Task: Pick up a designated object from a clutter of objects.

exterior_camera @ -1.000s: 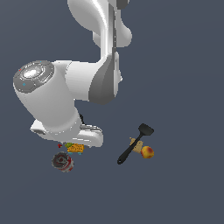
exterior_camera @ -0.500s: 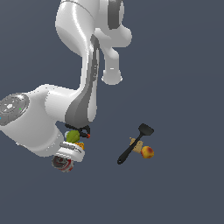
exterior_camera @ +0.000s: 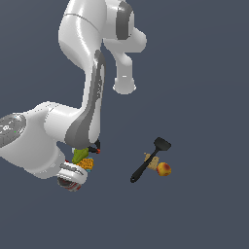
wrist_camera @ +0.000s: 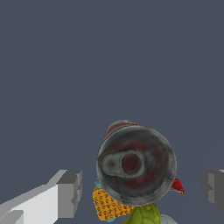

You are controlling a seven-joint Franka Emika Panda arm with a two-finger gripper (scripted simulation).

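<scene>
The designated object, a tin can [wrist_camera: 135, 164] with a grey metal end and a red-and-white label, stands upright in the wrist view, seen end-on. My gripper [wrist_camera: 142, 191] is open, with one finger [wrist_camera: 70, 193] on each side of the can and a gap to both. In the exterior view the arm's bulky links hide the fingers, and only a dark sliver of the can [exterior_camera: 68, 184] shows under the hand. Against the can lie the yellow-orange block [wrist_camera: 107, 203] and the green-yellow fruit [wrist_camera: 144, 215], part of the clutter of objects.
A red-tipped black clamp [exterior_camera: 97, 150] pokes out behind the fruit [exterior_camera: 79, 154] and block [exterior_camera: 87, 164]. Toward the exterior view's right lie a black spatula [exterior_camera: 148, 163], a red-yellow peach [exterior_camera: 164, 169] and a small tan piece [exterior_camera: 147, 156].
The arm has swung toward the exterior view's left and come down over the can, now covering much of it but not the block and fruit beside it. The spatula and peach have not moved.
</scene>
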